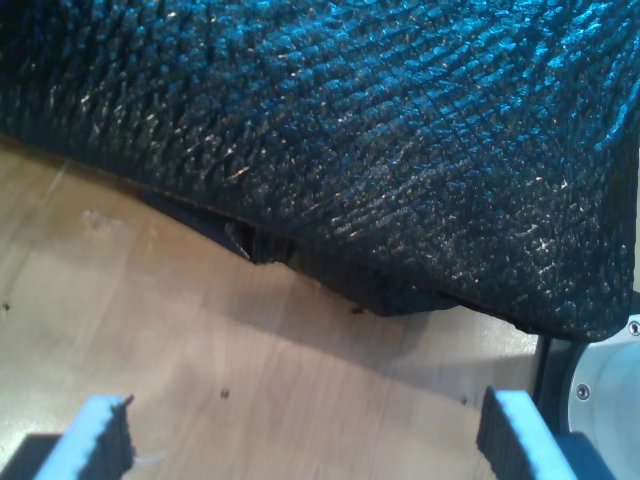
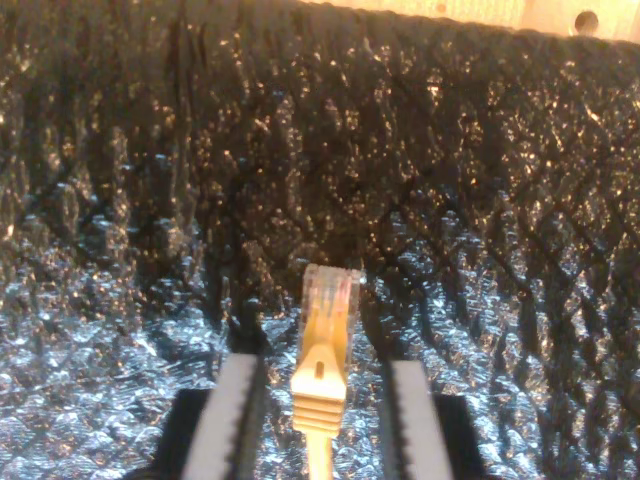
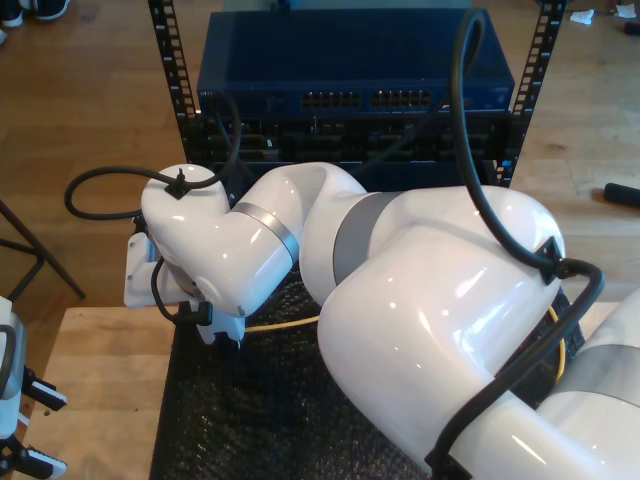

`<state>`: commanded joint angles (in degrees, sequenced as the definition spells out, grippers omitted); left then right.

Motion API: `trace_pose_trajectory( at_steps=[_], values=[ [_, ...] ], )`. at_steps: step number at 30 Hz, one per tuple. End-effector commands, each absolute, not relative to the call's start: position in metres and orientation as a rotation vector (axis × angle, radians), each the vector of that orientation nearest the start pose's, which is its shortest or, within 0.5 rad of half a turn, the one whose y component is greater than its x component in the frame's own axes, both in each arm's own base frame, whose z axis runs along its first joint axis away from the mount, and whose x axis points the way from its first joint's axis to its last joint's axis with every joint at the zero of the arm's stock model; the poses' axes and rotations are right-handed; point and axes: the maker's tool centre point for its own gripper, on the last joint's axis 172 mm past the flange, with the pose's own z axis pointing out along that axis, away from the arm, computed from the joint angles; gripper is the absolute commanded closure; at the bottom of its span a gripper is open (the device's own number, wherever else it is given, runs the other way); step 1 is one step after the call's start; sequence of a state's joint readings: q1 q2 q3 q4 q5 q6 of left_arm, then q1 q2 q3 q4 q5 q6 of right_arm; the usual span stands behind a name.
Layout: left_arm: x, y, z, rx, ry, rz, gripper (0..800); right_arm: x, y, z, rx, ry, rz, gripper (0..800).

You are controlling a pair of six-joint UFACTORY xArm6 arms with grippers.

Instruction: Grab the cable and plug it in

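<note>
1. Second pincer [image 2: 320, 420]: two pale ribbed fingers [image 2: 232, 420] standing either side of the cable [image 2: 322, 385], seen low in the middle of the second wrist frame; contact with the cable's boot not clear, so cannot tell whether gripping or merely parted around it.
2. Cable's clear plug [image 2: 330, 292] pointing away from the camera, its tip just over a shiny black mesh mat [image 2: 120, 200] that covers most of that frame.
3. Yellow-orange cord also visible in the exterior view [image 3: 285, 324], running across the middle of the frame between the white elbow [image 3: 215, 245] at centre left and the big white arm [image 3: 440, 300] at lower right, over the black mat [image 3: 240, 410].
4. First pincer [image 1: 305, 435]: jaws spread wide with nothing between them, one pale ribbed finger [image 1: 98, 435] at lower left of the first wrist frame and the other at lower right, above a bare wooden table [image 1: 200, 330].
5. Edge of the black mat [image 1: 400, 130] draped across the upper part of that frame, touching the wood.
6. Blue network switch [image 3: 355, 65] with rows of ports at the top centre of the exterior view, mounted in a black rack [image 3: 170, 60].
7. Thick black hose [image 3: 470, 150] looping over the big arm at upper right of the exterior view.
</note>
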<state>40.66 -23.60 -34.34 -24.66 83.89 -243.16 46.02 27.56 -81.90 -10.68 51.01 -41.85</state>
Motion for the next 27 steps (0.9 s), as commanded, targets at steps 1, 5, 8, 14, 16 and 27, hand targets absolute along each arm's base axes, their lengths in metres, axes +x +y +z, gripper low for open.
trace_pose_trajectory(
  at_steps=[1,5,8,14,16,27],
  values=[
    [0.2448,0.0676,0.1779,2.152,-1.446,0.421,0,0.4351,0.4079,0.0959,2.035,2.196,0.095,556],
    [0.2448,0.0676,0.1779,2.152,-1.446,0.421,0,0.4338,0.4066,0.094,2.033,2.198,0.088,505],
    [0.2451,0.0679,0.1778,2.155,-1.445,0.421,0,0.4323,0.4049,0.092,2.033,2.199,0.079,505],
    [0.2451,0.0679,0.1778,2.154,-1.446,0.422,0,0.4306,0.4043,0.0917,2.031,2.2,0.074,505],
    [0.2451,0.0679,0.1778,2.155,-1.445,0.421,0,0.4307,0.4045,0.0926,2.032,2.2,0.077,519],
    [0.2449,0.0678,0.1775,2.154,-1.444,0.421,0,0.4277,0.4087,0.0962,2.02,2.209,0.085,574]
  ],
)
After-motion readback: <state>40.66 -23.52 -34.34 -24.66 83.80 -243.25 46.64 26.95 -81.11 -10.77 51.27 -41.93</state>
